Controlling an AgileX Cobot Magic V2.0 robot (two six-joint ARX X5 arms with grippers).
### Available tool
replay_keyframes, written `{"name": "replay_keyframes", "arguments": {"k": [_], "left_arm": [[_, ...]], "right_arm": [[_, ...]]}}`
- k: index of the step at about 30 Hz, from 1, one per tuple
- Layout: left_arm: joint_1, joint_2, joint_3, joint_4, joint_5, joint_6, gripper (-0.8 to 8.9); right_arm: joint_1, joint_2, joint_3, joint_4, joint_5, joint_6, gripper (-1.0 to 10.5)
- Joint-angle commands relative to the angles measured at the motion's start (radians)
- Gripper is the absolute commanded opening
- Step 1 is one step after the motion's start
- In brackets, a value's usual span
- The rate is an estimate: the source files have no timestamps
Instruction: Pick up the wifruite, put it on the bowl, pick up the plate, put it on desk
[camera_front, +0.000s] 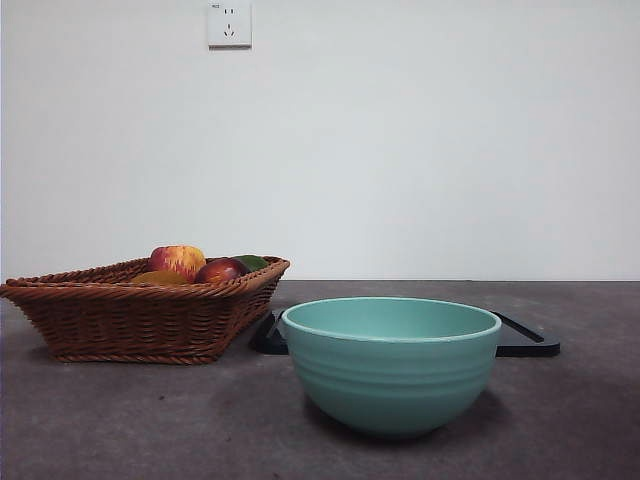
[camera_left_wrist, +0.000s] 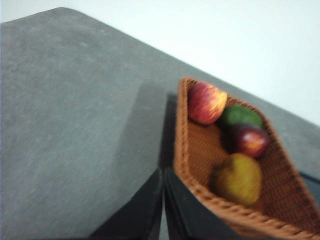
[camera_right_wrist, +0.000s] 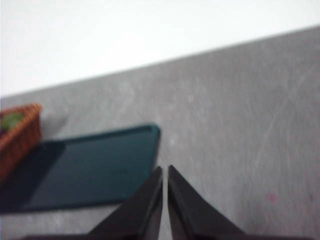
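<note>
The wifruite (camera_left_wrist: 239, 178), an oval brown-golden fruit, lies in a brown wicker basket (camera_left_wrist: 200, 150) beside a streaked apple (camera_left_wrist: 206, 102), a dark red fruit (camera_left_wrist: 250, 141) and a green fruit (camera_left_wrist: 241, 116). In the front view only its top (camera_front: 158, 277) shows over the basket rim (camera_front: 120, 315). The teal bowl (camera_front: 390, 365) stands in front of the flat dark plate (camera_front: 525, 345), which also appears in the right wrist view (camera_right_wrist: 95, 167). My left gripper (camera_left_wrist: 163, 200) is shut, raised near the basket's edge. My right gripper (camera_right_wrist: 165, 195) is shut above the desk (camera_right_wrist: 240, 125) beside the plate.
The basket stands at the left of the desk (camera_front: 150, 420), touching or close to the plate's left end. A white wall with a socket (camera_front: 229, 24) rises behind the desk. Neither arm appears in the front view.
</note>
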Motion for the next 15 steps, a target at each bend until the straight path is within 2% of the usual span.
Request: {"name": "replay_keyframes", "arguments": {"k": [1, 7, 11, 15], "left_arm": [[0.002, 0.001, 0.058, -0.013, 0.011, -0.012, 0.09], [0.002, 0.029, 0.179, -0.103, 0.016, -0.005, 0.09], [0.002, 0.079, 0.267, -0.156, 0.047, 0.038, 0.09], [0.002, 0.161, 0.356, -0.212, 0.131, 0.102, 0.09]], "right_arm": [[-0.001, -0.002, 0.049, 0.009, -0.001, 0.014, 0.1], [-0.001, -0.002, 0.150, -0.034, -0.002, 0.014, 0.1], [0.000, 0.027, 0.235, -0.105, -0.006, 0.008, 0.1], [0.000, 0.106, 0.333, -0.195, -0.079, -0.025, 0.1]]}}
